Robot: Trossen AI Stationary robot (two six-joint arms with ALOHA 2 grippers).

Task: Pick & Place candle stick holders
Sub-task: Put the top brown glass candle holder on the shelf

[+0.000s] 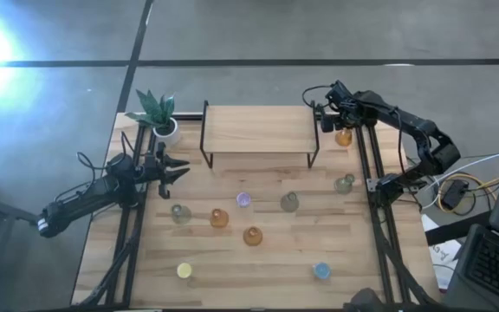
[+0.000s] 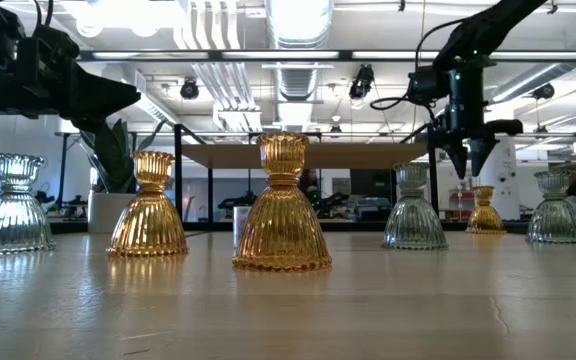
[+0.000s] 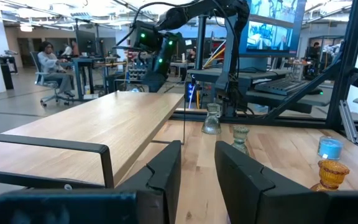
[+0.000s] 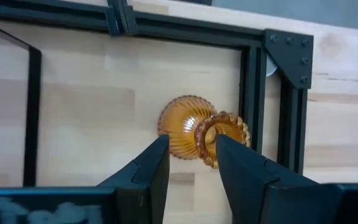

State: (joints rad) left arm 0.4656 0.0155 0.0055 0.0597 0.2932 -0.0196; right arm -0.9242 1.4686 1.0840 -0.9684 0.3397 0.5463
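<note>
Nearest the table's front edge, yellow and blue holders are sitting at seven and five o'clock, with the amber, purple and grey ones scattered mid-table. At nine o'clock the left gripper [image 1: 178, 170] is waiting, fingers apart, holding nothing. Farthest, at two o'clock, the right gripper [image 4: 191, 163] is hanging open-fingered directly over an amber candle stick holder [image 4: 194, 129] beside the black frame rail [image 4: 251, 106]; descending off-centre risks toppling the glass.

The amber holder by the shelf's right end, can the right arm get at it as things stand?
Probably yes: the right tool hangs open directly above the amber holder, with nothing between them; the frame rail runs close beside.
</note>
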